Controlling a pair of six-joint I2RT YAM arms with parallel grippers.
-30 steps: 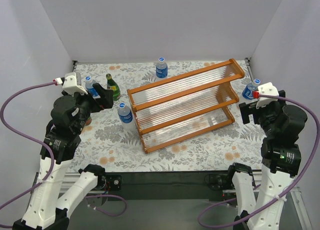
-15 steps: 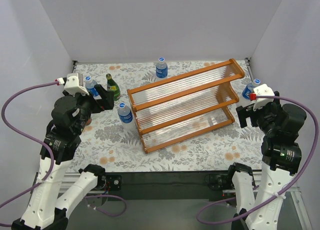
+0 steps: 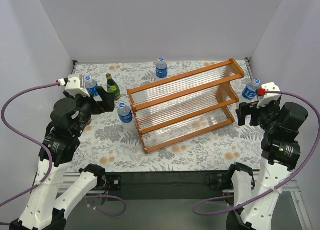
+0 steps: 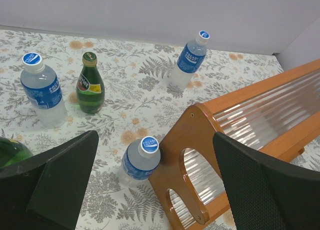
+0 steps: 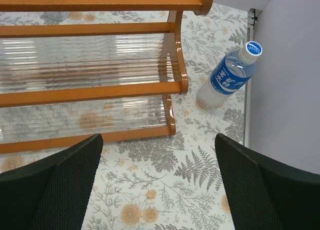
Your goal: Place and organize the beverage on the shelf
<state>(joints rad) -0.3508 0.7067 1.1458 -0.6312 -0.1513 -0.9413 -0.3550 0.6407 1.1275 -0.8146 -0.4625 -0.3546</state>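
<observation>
Orange-brown wood frames the shelf (image 3: 182, 104), slanting across the middle of the top view on the floral bench (image 3: 200, 152). On the bench stand the far bottle (image 3: 161, 68) at upper centre, the near bottle (image 3: 124, 113) just beside the shelf's left end, the left bottle (image 3: 90, 86) and green bottle (image 3: 113, 87) at upper left, and the right bottle (image 3: 250, 91) at right. Left wrist view: the left tool (image 4: 155, 139) gapes wide, empty, with the near bottle at lower centre. Right wrist view: the right tool (image 5: 159, 138) is spread too, empty; the right bottle stands at upper right.
</observation>
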